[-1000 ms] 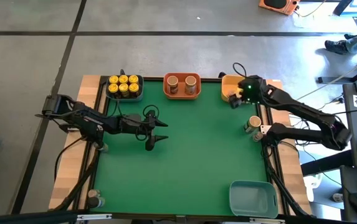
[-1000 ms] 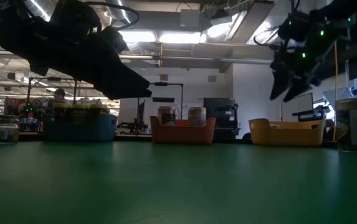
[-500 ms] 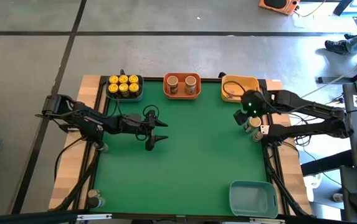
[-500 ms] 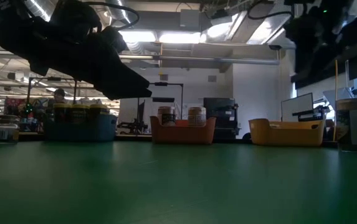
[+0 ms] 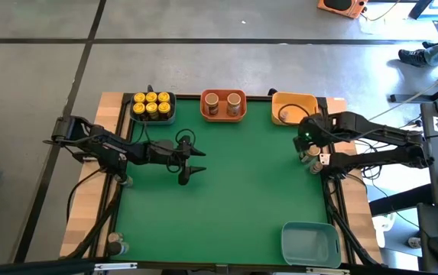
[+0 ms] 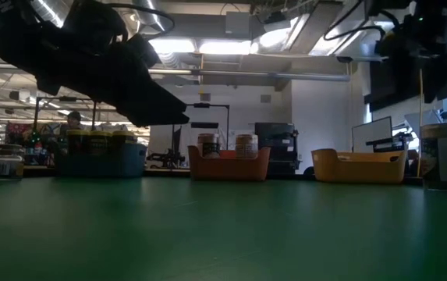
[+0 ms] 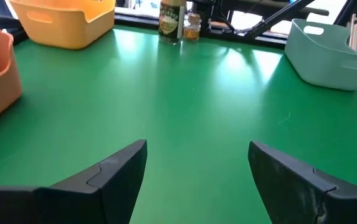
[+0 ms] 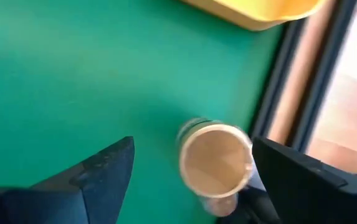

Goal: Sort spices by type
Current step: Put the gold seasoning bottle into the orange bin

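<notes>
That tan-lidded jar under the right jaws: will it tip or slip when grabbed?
The upright cylindrical tan-lidded jar probably tips if nudged high, since it looks taller than wide. Its smooth round side may slip or twist, so a centred grip seems safer. The right gripper, jaws open, is still above it.

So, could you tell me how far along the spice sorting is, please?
Done: six yellow-lid jars fill the blue bin, two tan-lid jars sit in the orange bin. In hand: the open right gripper hovers over a tan-lid jar at the table edge. Left: that jar, the small one beside it and the jars at the table's left edge; the left gripper waits, open.
</notes>
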### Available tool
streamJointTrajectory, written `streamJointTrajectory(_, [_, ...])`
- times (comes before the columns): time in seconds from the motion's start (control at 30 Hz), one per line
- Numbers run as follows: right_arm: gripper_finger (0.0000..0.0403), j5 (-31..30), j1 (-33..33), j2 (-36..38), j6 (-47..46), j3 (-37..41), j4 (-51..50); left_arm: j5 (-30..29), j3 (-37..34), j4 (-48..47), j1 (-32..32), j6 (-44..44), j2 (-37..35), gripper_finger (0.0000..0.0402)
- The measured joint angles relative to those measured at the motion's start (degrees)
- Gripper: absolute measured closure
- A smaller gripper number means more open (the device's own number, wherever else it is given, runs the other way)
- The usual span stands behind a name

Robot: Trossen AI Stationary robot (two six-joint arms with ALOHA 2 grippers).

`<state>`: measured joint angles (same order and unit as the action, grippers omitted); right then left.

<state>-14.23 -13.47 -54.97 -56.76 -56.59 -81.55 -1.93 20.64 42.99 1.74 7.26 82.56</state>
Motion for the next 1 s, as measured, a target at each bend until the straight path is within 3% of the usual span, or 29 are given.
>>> streamJointTrajectory(0.4, [0.0079,-3.7,0.0,-4.8,-3.4,0.7,-3.4,0.0,0.0,-1.7,0.0,0.5,0.0,0.0123])
streamJointTrajectory(0.77, [0.0079,0.1,0.0,-8.4,-3.1,8.7,0.5,0.0,0.0,-2.1,0.0,0.3,0.0,0.0123])
streamJointTrajectory(1.0, [0.0079,3.3,0.0,-9.0,-3.4,9.9,0.5,0.0,0.0,-2.1,0.0,0.3,0.0,0.0123])
